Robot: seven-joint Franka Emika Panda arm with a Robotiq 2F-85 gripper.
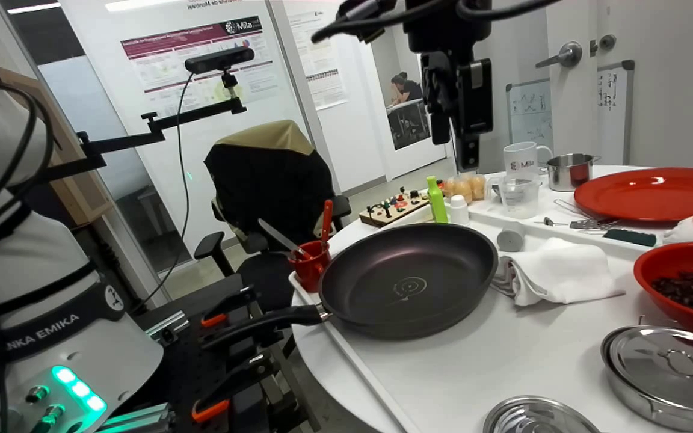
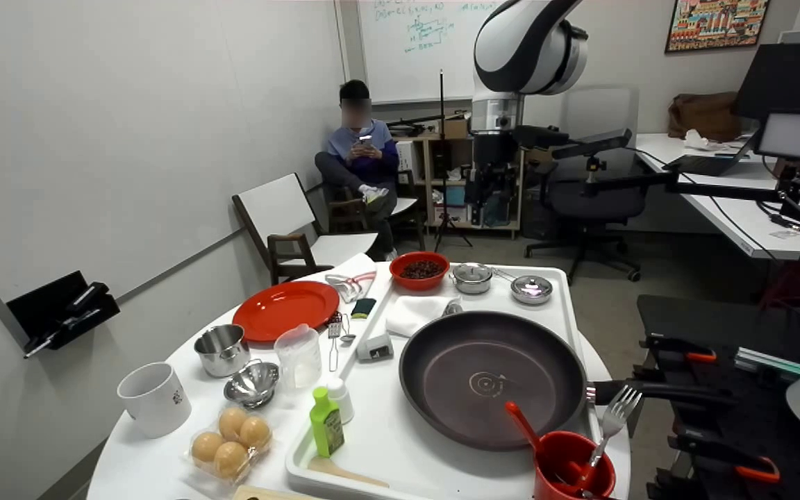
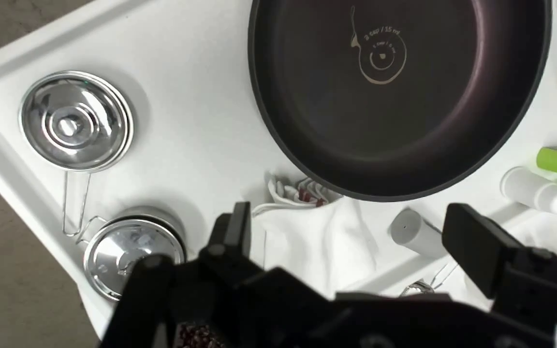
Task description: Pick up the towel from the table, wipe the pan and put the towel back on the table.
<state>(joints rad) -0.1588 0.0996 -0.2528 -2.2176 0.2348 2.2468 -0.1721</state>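
The towel (image 1: 563,270) lies white and loosely folded, the end effector (image 3: 346,220) spread wide.

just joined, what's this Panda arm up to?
Nothing is being handled at this moment. The arm hangs above the table, fingers open and empty. The white towel lies loosely folded in the white tray, right beside the dark pan. No wiping is under way; whether the pan has been wiped, I can't tell.

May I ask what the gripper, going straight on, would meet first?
Most likely the towel, in line with the open gripper in the wrist view; depth is unclear and the pan lies close.
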